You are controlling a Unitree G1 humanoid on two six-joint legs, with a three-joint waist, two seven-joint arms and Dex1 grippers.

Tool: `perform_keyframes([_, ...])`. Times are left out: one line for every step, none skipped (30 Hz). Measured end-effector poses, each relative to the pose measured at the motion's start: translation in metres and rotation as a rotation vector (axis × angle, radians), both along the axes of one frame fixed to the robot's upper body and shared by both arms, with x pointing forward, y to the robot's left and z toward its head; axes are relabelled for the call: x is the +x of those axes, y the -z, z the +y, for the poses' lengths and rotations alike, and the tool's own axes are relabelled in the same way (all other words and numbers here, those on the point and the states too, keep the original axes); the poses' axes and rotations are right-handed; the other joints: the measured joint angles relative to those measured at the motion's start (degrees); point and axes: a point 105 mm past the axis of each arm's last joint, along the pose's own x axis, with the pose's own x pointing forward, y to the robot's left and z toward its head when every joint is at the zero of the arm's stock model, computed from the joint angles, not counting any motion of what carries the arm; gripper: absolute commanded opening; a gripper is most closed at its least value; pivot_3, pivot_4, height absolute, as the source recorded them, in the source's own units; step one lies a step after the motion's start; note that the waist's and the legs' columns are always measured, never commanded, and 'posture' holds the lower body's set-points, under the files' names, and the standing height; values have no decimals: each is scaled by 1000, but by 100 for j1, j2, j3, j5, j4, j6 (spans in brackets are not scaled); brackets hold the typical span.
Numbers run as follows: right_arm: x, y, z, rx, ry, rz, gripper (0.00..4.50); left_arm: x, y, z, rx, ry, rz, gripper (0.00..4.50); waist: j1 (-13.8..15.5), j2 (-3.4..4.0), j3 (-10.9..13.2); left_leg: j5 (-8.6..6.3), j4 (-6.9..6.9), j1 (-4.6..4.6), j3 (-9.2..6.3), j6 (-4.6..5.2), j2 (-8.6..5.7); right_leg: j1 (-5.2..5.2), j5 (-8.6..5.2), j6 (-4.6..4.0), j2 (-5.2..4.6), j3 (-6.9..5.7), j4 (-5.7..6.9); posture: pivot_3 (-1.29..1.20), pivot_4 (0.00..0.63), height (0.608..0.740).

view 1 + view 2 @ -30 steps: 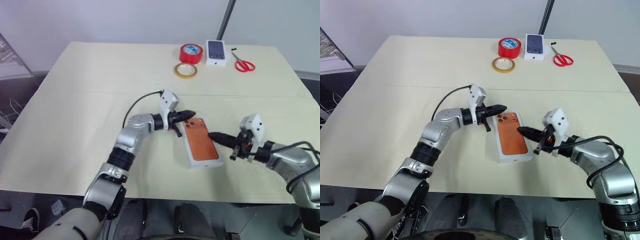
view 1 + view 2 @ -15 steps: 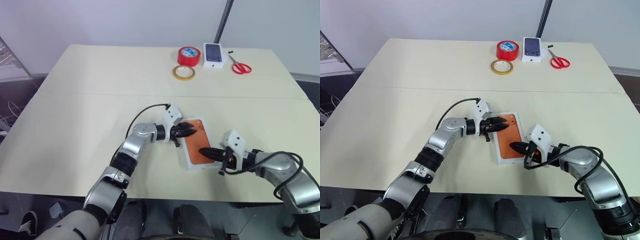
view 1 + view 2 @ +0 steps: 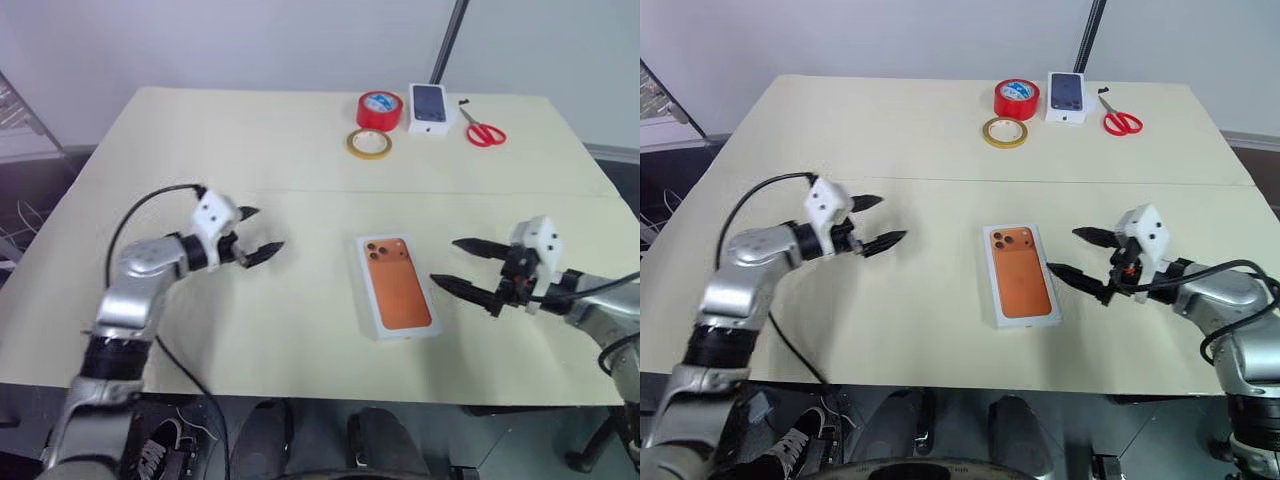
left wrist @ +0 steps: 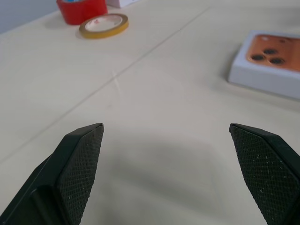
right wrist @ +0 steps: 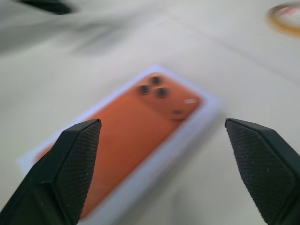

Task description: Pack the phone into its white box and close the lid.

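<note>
The left gripper [image 3: 258,234] hangs well left of the lid [image 3: 397,286], fingers spread wide and empty. The lid sits closed on the table [image 3: 200,140], long axis running away from the robot, printed camera block at the far end, orange phone picture up, white walls showing. Just right of it, the right gripper [image 3: 462,266] gapes wide, touching nothing.

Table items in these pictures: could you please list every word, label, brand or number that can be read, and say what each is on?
No text can be read anywhere.
Red tape roll: a blue and white label on top, too small to read.
Small white box: a picture of a dark phone, no legible words.
Lid: a printed orange phone with three lenses, no legible lettering.
Yellow tape roll and scissors: no markings visible.
</note>
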Motion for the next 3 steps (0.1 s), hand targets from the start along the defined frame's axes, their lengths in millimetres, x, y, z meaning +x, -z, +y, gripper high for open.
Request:
perform_keyframes([-1,1,-2,-17,-9,-2,4482,-6,2,6,-31,-7,18,4500,2,1,1,0,0,0,0,0,0,0,0,-1,-3,-1,0,0,150,740])
perform_keyframes([-2,3,-3,-23,-13,3,4482,-8,3,11,-49,-21,30,4500,5,-1,1,0,-1,0,-2,0,0,0,0,-1,-3,-3,0,0,150,740])
perform_keyframes([-2,6,-5,-25,-15,9,4482,-11,4,18,-61,-42,42,4500,2,-1,1,0,-1,0,-2,0,1,-1,0,-2,-4,-3,0,0,150,740])
